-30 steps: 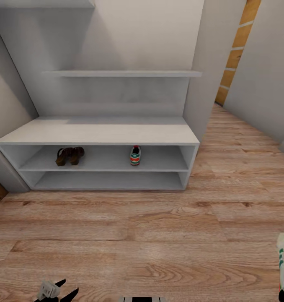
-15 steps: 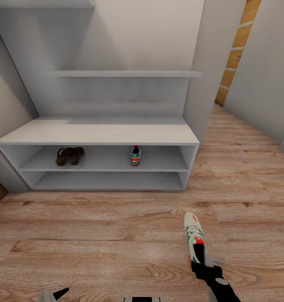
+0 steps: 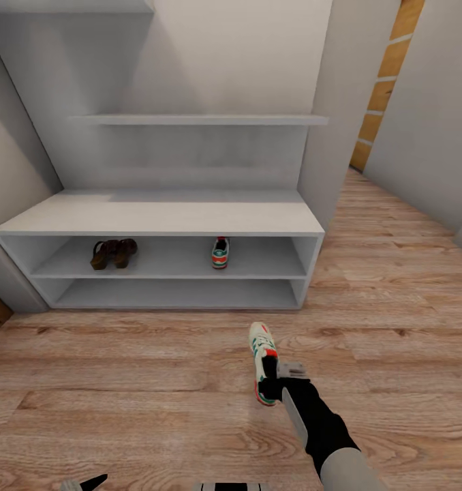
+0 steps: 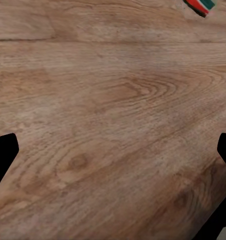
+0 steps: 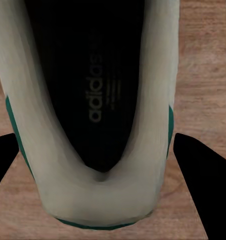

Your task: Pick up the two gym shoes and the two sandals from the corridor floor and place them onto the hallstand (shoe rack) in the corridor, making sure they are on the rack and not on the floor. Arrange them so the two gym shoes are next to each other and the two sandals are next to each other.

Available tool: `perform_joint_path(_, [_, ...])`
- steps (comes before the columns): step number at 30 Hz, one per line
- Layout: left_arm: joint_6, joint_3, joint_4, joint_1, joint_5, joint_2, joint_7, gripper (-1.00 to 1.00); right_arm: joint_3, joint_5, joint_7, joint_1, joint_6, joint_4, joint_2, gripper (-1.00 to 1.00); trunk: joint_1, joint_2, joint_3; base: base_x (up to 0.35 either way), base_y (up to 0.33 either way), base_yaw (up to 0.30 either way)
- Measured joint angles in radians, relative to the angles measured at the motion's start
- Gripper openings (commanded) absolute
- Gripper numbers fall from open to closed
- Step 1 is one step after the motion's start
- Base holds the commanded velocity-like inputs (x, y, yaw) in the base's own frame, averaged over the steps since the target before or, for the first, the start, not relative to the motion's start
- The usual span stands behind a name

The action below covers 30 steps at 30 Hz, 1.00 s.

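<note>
In the head view my right gripper [image 3: 271, 386] is shut on the heel of a white gym shoe [image 3: 263, 354] with green stripes. It holds the shoe over the corridor floor [image 3: 156, 382], toe pointing toward the hallstand [image 3: 163, 218]. The right wrist view looks down into that gym shoe [image 5: 93, 90], with a dark finger on either side of its heel. The other gym shoe [image 3: 220, 252] stands on the upper shelf row, right of centre. The two sandals [image 3: 113, 253] sit side by side at the left of the same row. My left gripper [image 4: 113, 160] hangs open over bare planks.
A long wall shelf [image 3: 197, 119] hangs above the bench top. A grey wall panel [image 3: 333, 136] borders the hallstand's right side, and the corridor runs on to the right past it. The lower shelf row [image 3: 176, 294] holds nothing.
My right arm has swung the gym shoe from the right edge of the view leftward and forward toward the hallstand. The left gripper has sunk toward the bottom edge.
</note>
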Motion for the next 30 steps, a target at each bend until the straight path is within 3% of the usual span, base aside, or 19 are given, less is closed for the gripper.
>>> perform_joint_path(5, [-0.001, 0.0, 0.0, 0.0, 0.0, 0.004, -0.003, 1.0, 0.002, 0.002, -0.002, -0.073, 0.084, -0.095, 0.0, -1.0, 0.0, 0.0, 0.0, 0.0, 0.0, 0.0])
perform_joint_path(6, [0.004, 0.001, 0.001, 0.0, 0.002, 0.028, -0.003, 1.0, 0.002, -0.003, -0.002, -0.112, 0.125, -0.126, 0.0, -1.0, 0.0, 0.0, 0.0, 0.0, 0.0, 0.0])
perform_joint_path(7, [0.005, -0.001, 0.001, 0.0, 0.003, 0.03, -0.003, 1.0, 0.002, 0.003, -0.002, -0.126, 0.129, -0.171, 0.0, -1.0, 0.0, 0.0, 0.0, 0.0, 0.0, 0.0])
perform_joint_path(10, [0.007, -0.01, 0.001, 0.0, 0.002, 0.03, -0.002, 1.0, 0.002, 0.0, -0.003, -0.143, 0.134, -0.165, 0.0, -1.0, 0.0, 0.0, 0.0, 0.0, 0.0, 0.0])
perform_joint_path(30, [0.007, -0.009, 0.001, 0.0, 0.001, 0.03, -0.002, 1.0, 0.003, 0.005, -0.004, -0.147, 0.134, -0.155, 0.0, -1.0, 0.0, 0.0, 0.0, 0.215, 0.069, 0.0])
